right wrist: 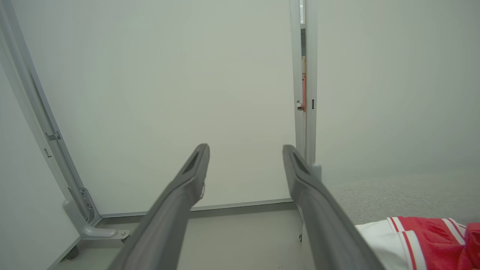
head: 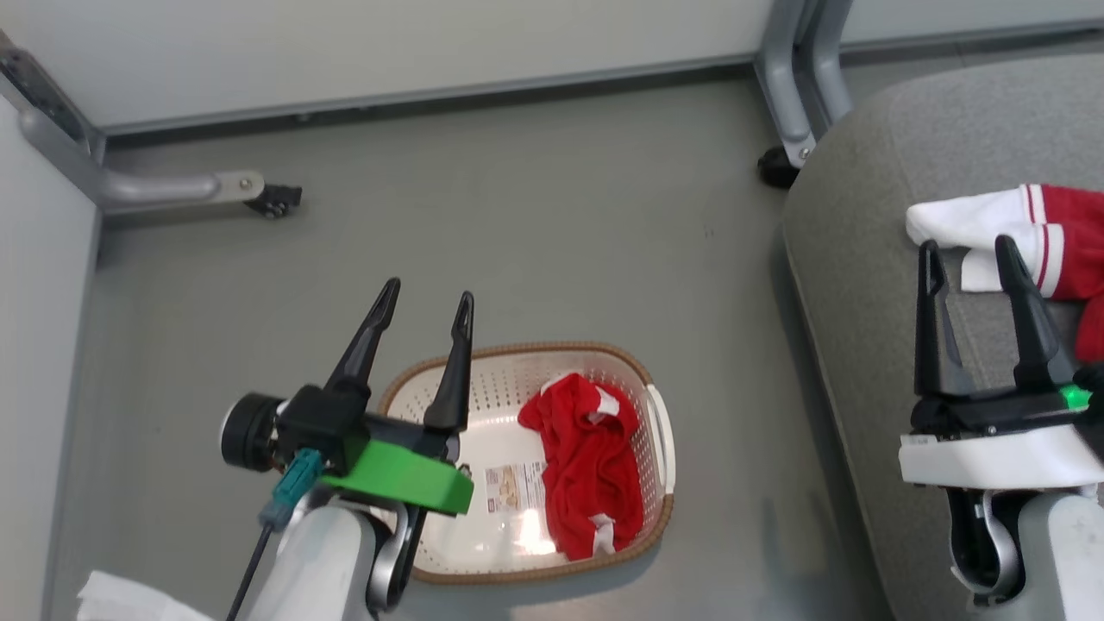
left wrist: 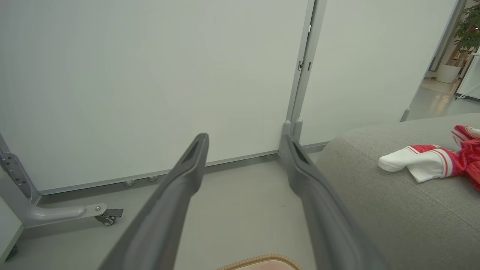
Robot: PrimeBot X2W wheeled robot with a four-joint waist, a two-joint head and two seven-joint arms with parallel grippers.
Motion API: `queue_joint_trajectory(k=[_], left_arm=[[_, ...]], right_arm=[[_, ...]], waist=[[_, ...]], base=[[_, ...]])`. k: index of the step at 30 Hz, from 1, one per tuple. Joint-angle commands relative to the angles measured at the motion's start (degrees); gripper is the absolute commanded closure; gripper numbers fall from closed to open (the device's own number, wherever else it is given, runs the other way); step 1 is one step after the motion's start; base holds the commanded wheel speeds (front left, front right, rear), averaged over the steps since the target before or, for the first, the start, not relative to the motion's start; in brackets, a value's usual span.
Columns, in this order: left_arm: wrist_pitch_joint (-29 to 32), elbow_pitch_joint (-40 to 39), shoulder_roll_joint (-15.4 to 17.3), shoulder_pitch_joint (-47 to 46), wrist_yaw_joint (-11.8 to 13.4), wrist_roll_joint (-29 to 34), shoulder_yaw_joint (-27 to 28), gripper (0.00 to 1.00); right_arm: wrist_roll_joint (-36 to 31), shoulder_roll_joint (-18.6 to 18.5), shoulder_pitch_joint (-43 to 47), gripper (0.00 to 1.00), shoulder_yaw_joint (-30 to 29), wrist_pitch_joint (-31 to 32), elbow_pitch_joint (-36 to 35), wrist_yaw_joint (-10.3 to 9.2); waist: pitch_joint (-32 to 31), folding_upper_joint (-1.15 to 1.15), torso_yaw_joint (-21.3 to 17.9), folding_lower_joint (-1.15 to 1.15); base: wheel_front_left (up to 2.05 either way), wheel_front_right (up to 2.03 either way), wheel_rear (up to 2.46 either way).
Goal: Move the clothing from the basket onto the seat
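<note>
A crumpled red garment with white patches [head: 589, 461] lies in the right half of the cream basket [head: 634, 366] on the floor. A second red garment with white striped-cuff sleeves [head: 1013, 226] rests on the grey seat [head: 914, 138] at the right; the same sleeved garment [left wrist: 423, 165] [right wrist: 420, 240] lies on the seat [left wrist: 375, 180] [right wrist: 393, 187] in both wrist views. My left gripper [head: 429, 299] [left wrist: 245, 144] hovers open and empty above the basket's left rim. Over the seat's front, just short of the sleeves, my right gripper [head: 968, 253] [right wrist: 245, 153] is open and empty.
Grey floor surrounds the basket. White partition panels stand behind and to the left, on metal feet with castors [head: 272, 198] [head: 776, 164]. A slice of the basket rim [left wrist: 262, 260] peeks in at the bottom of the left wrist view. Something white [head: 129, 599] lies at the lower left corner.
</note>
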Motion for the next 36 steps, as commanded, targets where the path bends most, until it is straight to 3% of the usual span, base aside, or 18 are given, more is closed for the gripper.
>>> queue_joint_trajectory(k=[1, 9, 12, 16, 26, 36], left_arm=[[0.05, 1.43, 0.18, -3.82, -0.7, 0.46, -0.55, 0.0], [0.05, 22.54, 0.24, -18.93, -3.44, 1.41, -8.41, 0.0], [0.66, 32.92, 0.13, -24.24, -3.63, -3.18, -16.91, 0.0], [3.4, 40.91, 0.57, -31.69, -3.54, -11.49, -27.62, 0.0], [10.93, 45.21, 4.62, -41.32, -3.56, -28.8, -46.27, 0.0], [13.05, 47.6, 7.57, -46.87, -3.57, -36.85, -53.84, 0.0]], right_arm=[[-0.85, -0.18, -2.45, 0.0, -0.18, -0.12, -0.75, -0.06], [-3.55, -0.17, -9.04, 0.0, 0.49, -0.12, -3.58, -0.06], [-2.26, -0.19, -11.03, 0.0, 0.88, -0.12, -4.74, -0.06], [-0.43, -0.15, -13.01, 0.0, 1.46, -0.12, -6.48, -0.06], [0.77, -0.13, -16.15, 0.0, 3.05, -0.12, -9.98, -0.06], [3.03, -0.12, -17.88, 0.0, 4.07, -0.12, -13.07, -0.06]], waist=[[17.24, 0.0, -0.01, 0.0], [28.94, 0.0, -1.61, 0.0], [32.13, 0.0, -3.0, 0.0], [36.13, 0.0, -4.79, 0.0], [44.32, 0.0, -8.66, 0.0], [49.72, 0.0, -10.6, 0.0]], base=[[0.0, 0.0, 0.0], [0.0, 0.0, 0.0], [0.0, 0.0, 0.0], [0.0, 0.0, 0.0], [0.0, 0.0, 0.0], [0.0, 0.0, 0.0]])
